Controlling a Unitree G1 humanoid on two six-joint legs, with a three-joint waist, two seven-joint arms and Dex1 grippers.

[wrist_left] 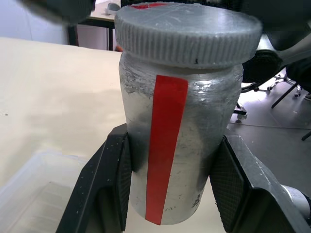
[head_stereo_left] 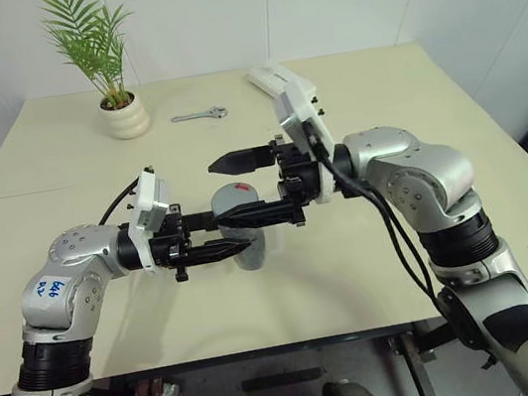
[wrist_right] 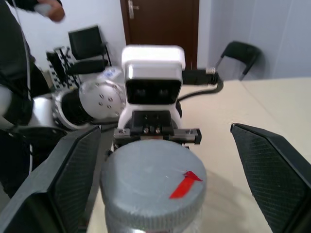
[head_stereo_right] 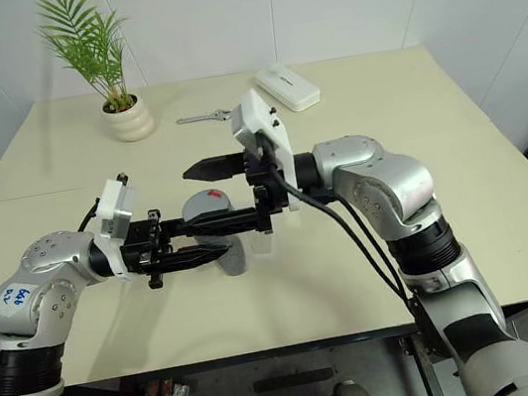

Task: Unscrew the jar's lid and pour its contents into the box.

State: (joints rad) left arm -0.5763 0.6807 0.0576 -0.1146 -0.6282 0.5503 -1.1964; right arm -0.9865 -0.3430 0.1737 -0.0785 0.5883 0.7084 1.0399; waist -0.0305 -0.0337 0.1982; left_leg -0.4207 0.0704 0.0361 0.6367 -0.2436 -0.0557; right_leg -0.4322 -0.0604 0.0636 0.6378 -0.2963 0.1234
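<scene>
now centre the spread right tool (wrist_right: 160,179) around the lid (wrist_right: 153,182); left tool (wrist_left: 172,189) pinches the jar (wrist_left: 180,145).

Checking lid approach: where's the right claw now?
In the left eye view, the right claw is open at table centre, its fingers either side of the lid on the jar, which the left claw grips.

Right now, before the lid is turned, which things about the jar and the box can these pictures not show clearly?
- Contents of the jar: not visible in the left wrist view, the silvery wall and red strip hide them.
- Box: only one corner shows in the left wrist view, cut off by the edge and the left tool.
- Jar base: head views, only faint below the left tool's fingers.
- Jar body: below the lid it is cut off in the right wrist view.
</scene>
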